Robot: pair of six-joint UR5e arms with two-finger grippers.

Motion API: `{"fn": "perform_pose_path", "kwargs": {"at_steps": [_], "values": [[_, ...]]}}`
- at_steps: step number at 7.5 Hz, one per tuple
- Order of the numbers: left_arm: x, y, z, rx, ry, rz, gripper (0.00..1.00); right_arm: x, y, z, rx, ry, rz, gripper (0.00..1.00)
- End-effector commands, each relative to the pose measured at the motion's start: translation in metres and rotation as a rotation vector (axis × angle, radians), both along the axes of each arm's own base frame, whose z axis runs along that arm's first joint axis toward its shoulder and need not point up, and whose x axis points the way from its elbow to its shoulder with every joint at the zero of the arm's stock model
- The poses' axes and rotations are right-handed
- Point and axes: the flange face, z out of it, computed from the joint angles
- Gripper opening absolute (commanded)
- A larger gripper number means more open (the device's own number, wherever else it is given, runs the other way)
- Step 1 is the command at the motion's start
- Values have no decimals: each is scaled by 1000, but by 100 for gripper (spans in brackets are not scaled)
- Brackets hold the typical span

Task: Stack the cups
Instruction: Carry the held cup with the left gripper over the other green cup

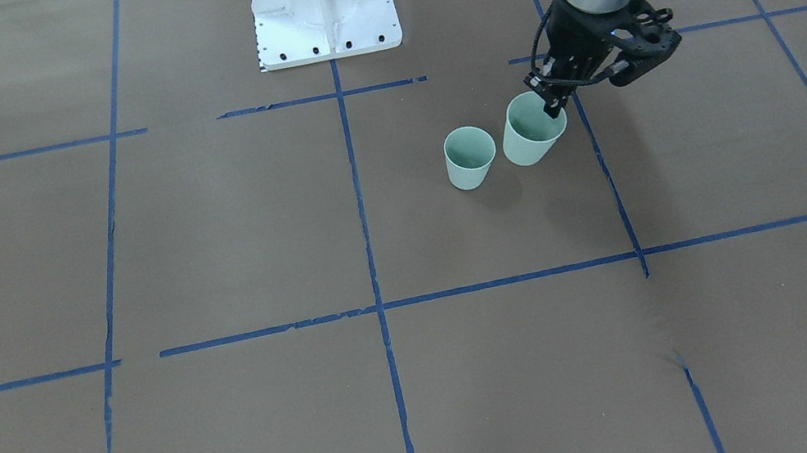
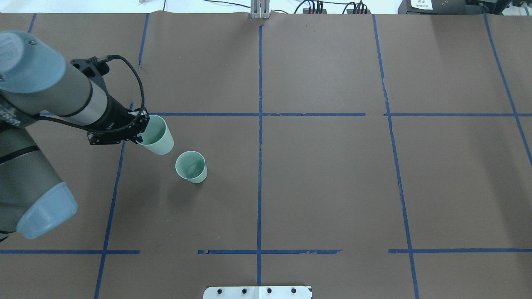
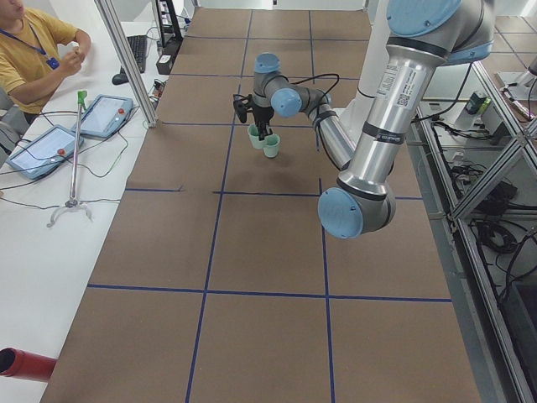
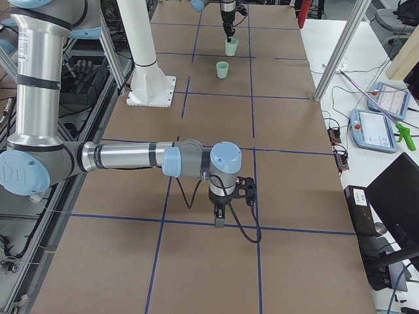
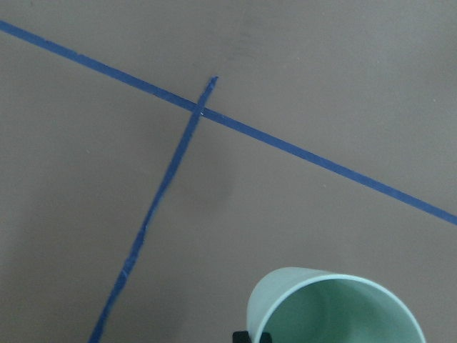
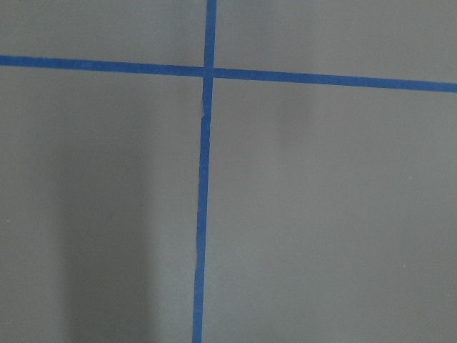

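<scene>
Two pale mint-green cups are on the robot's left side of the table. My left gripper (image 1: 551, 99) (image 2: 138, 139) is shut on the rim of one cup (image 1: 530, 136) (image 2: 158, 137), one finger inside it. It holds that cup tilted, well above the brown table. That cup fills the bottom of the left wrist view (image 5: 335, 307). The other cup (image 1: 470, 158) (image 2: 191, 167) stands upright and free close beside it, toward the table's middle. My right gripper (image 4: 219, 221) hangs low over the table far from the cups. I cannot tell whether it is open or shut.
The table is brown paper with blue tape grid lines (image 2: 259, 124). The white robot base (image 1: 323, 4) stands at the near edge. An operator (image 3: 33, 50) sits beyond the table's far edge with tablets (image 3: 109, 113) and a grabber tool.
</scene>
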Motion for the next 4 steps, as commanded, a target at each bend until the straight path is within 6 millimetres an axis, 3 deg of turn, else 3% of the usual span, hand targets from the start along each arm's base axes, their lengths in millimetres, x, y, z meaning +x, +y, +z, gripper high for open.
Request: {"fn": "perform_pose_path", "kwargs": {"at_steps": [1,4], "values": [[35,20,-19,-52,-16,2,0,0,0,0,0,0,0,100],[56,19,-31,-51,-15,0,0,0,0,0,0,0,0,100]]}}
